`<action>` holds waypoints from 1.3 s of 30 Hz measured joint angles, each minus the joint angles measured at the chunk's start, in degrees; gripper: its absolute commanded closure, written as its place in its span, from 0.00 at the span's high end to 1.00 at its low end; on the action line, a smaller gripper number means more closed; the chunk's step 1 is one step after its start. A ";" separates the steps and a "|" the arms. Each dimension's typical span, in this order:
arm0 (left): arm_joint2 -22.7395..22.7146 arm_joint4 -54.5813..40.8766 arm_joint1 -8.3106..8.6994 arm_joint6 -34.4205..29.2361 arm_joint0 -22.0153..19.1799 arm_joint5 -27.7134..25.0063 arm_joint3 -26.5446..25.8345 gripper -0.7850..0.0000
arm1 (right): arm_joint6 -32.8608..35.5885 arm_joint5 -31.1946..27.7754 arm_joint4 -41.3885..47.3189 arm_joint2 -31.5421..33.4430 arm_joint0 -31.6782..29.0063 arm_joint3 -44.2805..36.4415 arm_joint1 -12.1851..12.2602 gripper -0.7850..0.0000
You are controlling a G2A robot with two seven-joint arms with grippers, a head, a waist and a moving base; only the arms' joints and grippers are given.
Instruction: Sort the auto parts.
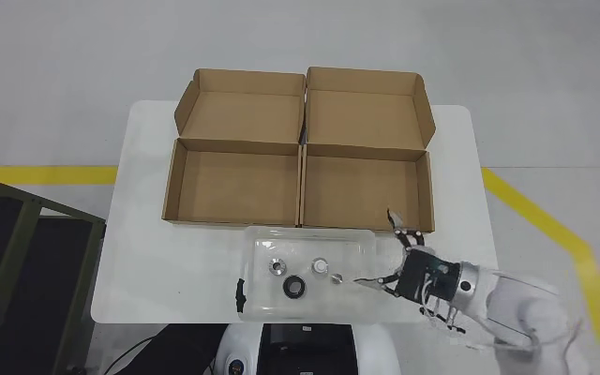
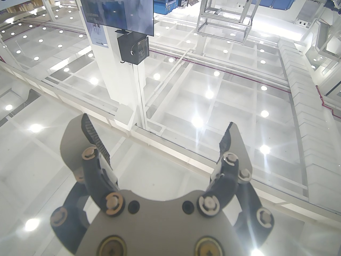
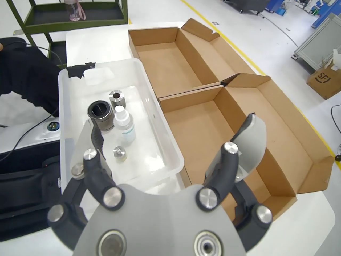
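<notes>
A clear plastic bin [image 1: 309,302] [image 3: 159,113] sits at the table's front edge. It holds a black ring bearing [image 1: 296,286] [image 3: 100,111], a silver cylinder [image 1: 276,266] [image 3: 117,98], a small white bottle [image 1: 321,266] [image 3: 124,123] and a small silver knob [image 1: 337,277] [image 3: 120,153]. Behind it lie two open cardboard boxes, left [image 1: 232,187] [image 3: 165,62] and right [image 1: 366,192] [image 3: 213,123], both with bare floors. My right gripper [image 1: 373,247] [image 3: 171,119] hangs open over the bin's right end, holding nothing. My left gripper [image 2: 157,121] is open and points up at the ceiling.
The white table [image 1: 141,272] has bare strips to the left and right of the boxes. A green shelf cart [image 1: 37,272] [image 3: 72,17] stands off the table's left side, with a pink bottle [image 3: 72,1] on it.
</notes>
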 measured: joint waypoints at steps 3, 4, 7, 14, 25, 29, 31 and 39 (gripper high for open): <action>0.00 0.00 0.00 0.00 0.00 0.00 0.00 1.00 | 4.85 -0.57 -1.27 -2.65 0.71 -0.83 0.27 1.00; 0.00 0.00 0.00 0.00 0.00 0.00 0.00 1.00 | 6.83 -1.35 -1.86 -3.82 1.03 -1.08 0.39 1.00; 0.00 0.00 0.00 0.00 0.00 0.00 0.00 1.00 | 11.47 -2.21 -3.15 -6.66 1.88 -1.65 0.70 1.00; 0.00 0.00 0.00 0.00 0.00 0.00 0.00 1.00 | 20.52 -0.33 -3.39 -11.82 3.04 -2.71 1.12 1.00; 0.00 0.00 0.00 0.00 0.00 0.00 0.00 1.00 | 27.34 3.80 0.70 -14.89 5.22 -1.32 1.24 1.00; 0.00 0.00 0.00 0.00 0.00 0.00 0.00 1.00 | 27.34 3.79 0.69 -14.89 5.22 -1.32 1.24 1.00; 0.00 0.00 0.00 0.00 0.00 0.00 0.00 1.00 | 27.34 3.79 0.69 -14.89 5.22 -1.32 1.24 1.00; 0.00 0.00 0.00 0.00 0.00 0.00 0.00 1.00 | 27.46 3.81 -3.03 -17.38 5.79 -1.28 1.52 1.00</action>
